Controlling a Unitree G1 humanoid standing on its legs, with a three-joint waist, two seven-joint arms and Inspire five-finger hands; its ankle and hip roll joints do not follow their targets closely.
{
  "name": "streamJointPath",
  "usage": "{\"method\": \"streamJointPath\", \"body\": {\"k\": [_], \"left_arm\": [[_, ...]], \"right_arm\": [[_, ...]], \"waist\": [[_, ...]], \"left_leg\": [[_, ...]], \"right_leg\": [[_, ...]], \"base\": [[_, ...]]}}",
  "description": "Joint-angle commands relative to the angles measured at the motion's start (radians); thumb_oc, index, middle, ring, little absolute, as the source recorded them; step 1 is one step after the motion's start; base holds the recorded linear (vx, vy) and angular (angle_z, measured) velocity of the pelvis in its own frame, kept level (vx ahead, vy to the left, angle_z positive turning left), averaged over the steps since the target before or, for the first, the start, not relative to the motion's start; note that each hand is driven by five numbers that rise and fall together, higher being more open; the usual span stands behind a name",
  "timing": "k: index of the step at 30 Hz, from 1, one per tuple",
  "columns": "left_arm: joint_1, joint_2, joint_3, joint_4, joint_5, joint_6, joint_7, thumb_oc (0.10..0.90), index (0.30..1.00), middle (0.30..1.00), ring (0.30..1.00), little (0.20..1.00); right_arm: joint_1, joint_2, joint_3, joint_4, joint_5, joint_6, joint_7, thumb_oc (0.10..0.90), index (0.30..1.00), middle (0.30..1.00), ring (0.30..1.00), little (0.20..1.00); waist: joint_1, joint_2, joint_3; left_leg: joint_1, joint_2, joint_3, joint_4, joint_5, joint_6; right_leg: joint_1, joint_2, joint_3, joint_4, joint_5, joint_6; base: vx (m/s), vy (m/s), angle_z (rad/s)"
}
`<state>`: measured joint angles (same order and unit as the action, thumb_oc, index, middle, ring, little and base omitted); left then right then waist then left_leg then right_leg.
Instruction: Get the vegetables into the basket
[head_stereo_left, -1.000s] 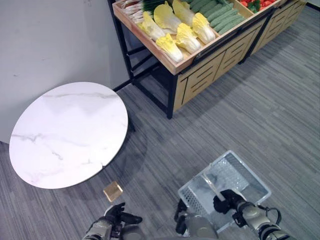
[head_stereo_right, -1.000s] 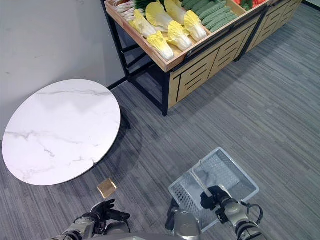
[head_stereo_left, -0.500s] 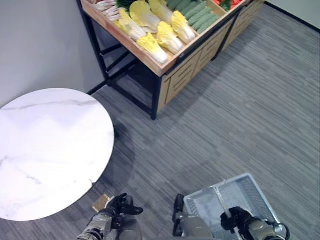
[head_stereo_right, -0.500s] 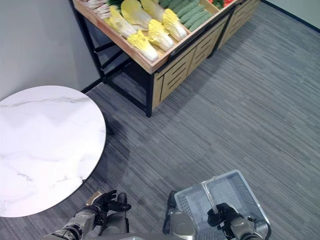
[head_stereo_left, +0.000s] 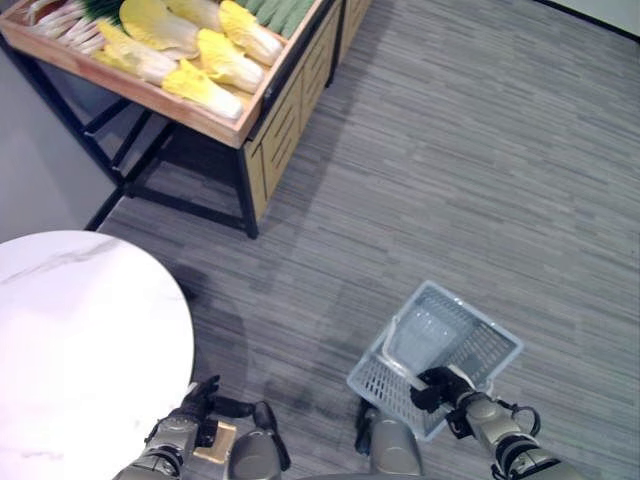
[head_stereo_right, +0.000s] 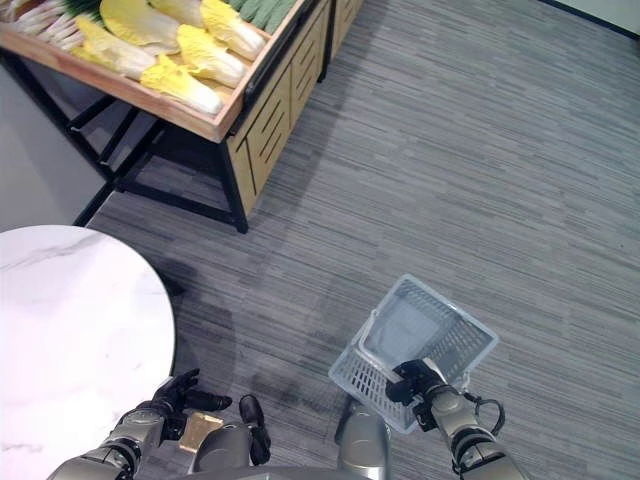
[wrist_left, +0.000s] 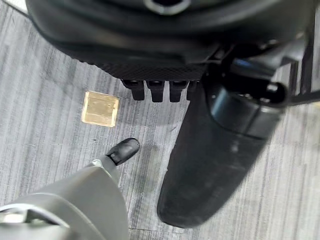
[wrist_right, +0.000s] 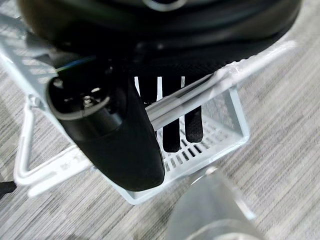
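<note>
Grey carpet, marble table

Count of items in view, by kind.

Baskets: one, a white mesh basket with one handle, held up by the right hand at about five o'clock.

Napa cabbages: six, yellow-leaved, lying in the wooden display stand at eleven o'clock: and.

White-stalked vegetables: one bunch at the stand's ten o'clock end; individual stalks cannot be counted.

Green vegetables: one group at twelve o'clock; number cannot be told.

Display stands: one.

Round marble surfaces: one, at eight o'clock.

Small tan square objects on the floor: one, at seven o'clock.

Robot hands: two, left hand and right hand.
</note>
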<state>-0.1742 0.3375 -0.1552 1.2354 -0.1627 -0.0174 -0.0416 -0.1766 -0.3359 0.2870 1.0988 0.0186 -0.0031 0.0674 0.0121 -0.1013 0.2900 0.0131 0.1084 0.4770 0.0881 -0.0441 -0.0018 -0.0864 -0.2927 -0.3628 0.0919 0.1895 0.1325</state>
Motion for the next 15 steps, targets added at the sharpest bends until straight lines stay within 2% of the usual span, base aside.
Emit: {"method": "streamJointPath", "body": {"k": [1,2,3,4,5,8,15], "left_arm": [[0.025,0.006,0.016,0.038,0.007,0.0,0.002,0.9,1.0,1.0,1.0,1.0],[0.019,0.003,0.007,0.025,0.005,0.004,0.0,0.9,1.0,1.0,1.0,1.0],[0.025,-0.014,0.002,0.049,0.031,0.018,-0.03,0.9,1.0,1.0,1.0,1.0],[0.025,-0.014,0.003,0.051,0.032,0.018,-0.031,0.9,1.0,1.0,1.0,1.0],[0.034,-0.016,0.022,0.061,0.026,0.012,-0.01,0.9,1.0,1.0,1.0,1.0],[0.057,-0.041,0.026,0.067,0.04,0.01,0.009,0.9,1.0,1.0,1.0,1.0],[0.075,-0.08,-0.002,0.057,0.047,0.012,0.008,0.9,1.0,1.0,1.0,1.0]], "right_arm": [[-0.051,-0.026,0.007,-0.013,0.053,-0.014,0.004,0.4,0.3,0.3,0.3,0.3],[-0.054,-0.022,0.013,-0.014,0.052,-0.01,0.006,0.4,0.3,0.3,0.3,0.3],[-0.054,-0.004,0.018,-0.006,0.05,-0.008,0.006,0.4,0.3,0.3,0.3,0.3],[-0.054,-0.004,0.019,-0.006,0.05,-0.008,0.006,0.4,0.3,0.3,0.3,0.3],[-0.049,0.005,0.017,-0.006,0.053,-0.012,0.002,0.4,0.3,0.3,0.3,0.3],[-0.019,0.013,0.005,-0.002,0.059,-0.009,-0.002,0.4,0.3,0.3,0.3,0.3],[0.029,0.025,-0.011,0.046,0.072,-0.008,-0.004,0.4,0.3,0.3,0.3,0.3]], "waist": [[0.018,0.026,-0.072],[0.022,0.034,-0.091],[0.026,0.027,-0.113],[0.026,0.026,-0.113],[0.03,0.021,-0.121],[0.025,0.017,-0.128],[0.007,0.042,-0.148]], "left_leg": [[-0.042,0.029,-0.053,-0.003,0.024,-0.057],[-0.021,0.028,-0.037,-0.045,0.03,-0.067],[-0.007,0.025,0.0,-0.085,0.049,-0.069],[-0.005,0.024,0.002,-0.089,0.051,-0.07],[0.006,0.028,0.021,-0.105,0.06,-0.076],[0.01,0.036,0.003,-0.097,0.066,-0.083],[0.024,0.082,-0.03,-0.082,0.096,-0.118]], "right_leg": [[0.029,-0.084,0.009,-0.018,0.037,0.123],[0.057,-0.063,-0.01,-0.015,0.016,0.129],[0.071,-0.046,-0.04,-0.025,-0.001,0.129],[0.071,-0.046,-0.039,-0.026,-0.001,0.129],[0.073,-0.042,-0.072,-0.053,-0.002,0.129],[0.079,-0.017,-0.072,-0.067,-0.049,0.116],[0.136,0.033,-0.087,-0.105,-0.104,0.088]], "base": [[-0.02,0.027,-1.27],[-0.05,-0.007,-1.61],[-0.03,-0.027,-1.52],[-0.05,-0.085,-0.88],[0.0,-0.101,-0.44],[0.03,-0.174,-0.25],[0.03,-0.155,0.08]]}}
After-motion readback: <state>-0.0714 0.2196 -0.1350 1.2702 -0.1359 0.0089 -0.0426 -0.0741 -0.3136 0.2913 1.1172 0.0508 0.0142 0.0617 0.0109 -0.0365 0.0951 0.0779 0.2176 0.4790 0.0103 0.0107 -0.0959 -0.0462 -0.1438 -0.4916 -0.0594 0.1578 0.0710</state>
